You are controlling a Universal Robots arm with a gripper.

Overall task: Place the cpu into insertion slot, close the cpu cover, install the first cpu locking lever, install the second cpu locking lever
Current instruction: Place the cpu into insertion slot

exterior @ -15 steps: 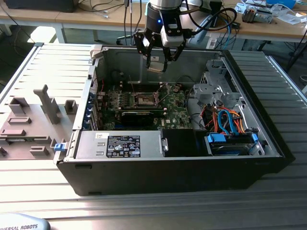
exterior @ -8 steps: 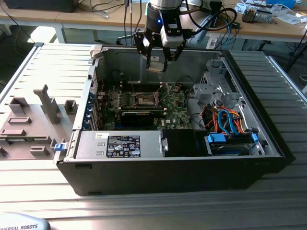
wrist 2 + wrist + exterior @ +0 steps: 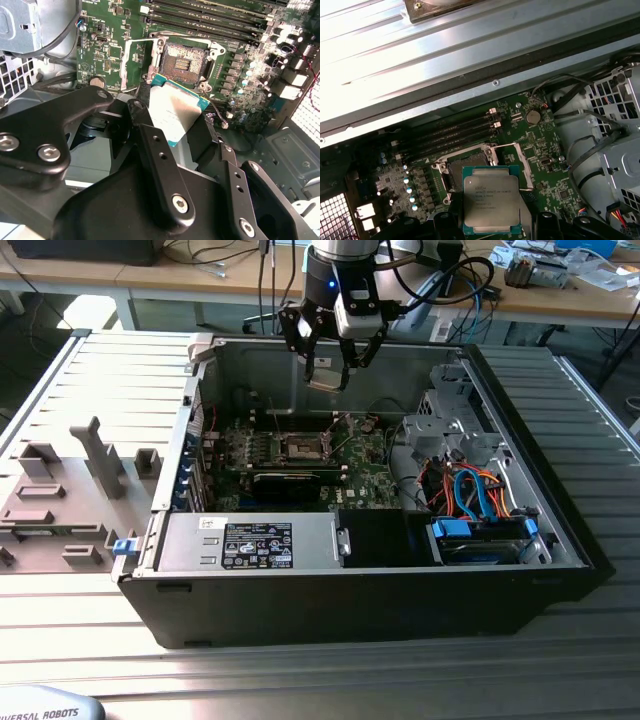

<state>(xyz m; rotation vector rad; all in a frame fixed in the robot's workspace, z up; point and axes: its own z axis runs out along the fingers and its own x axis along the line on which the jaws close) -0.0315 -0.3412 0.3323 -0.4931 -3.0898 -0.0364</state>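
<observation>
Cpu clamped in tool, well above uncovered insertion slot.

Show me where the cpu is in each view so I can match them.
Exterior view: the cpu hangs in the gripper, above the insertion slot.
Second wrist view: cpu held just in front of the slot.
First wrist view: cpu partly covering the slot.
Shared landmark: the insertion slot.

The cpu is hanging in the gripper above the insertion slot inside the computer case. The power supply is sitting between the motherboard and the exterior camera.
</observation>
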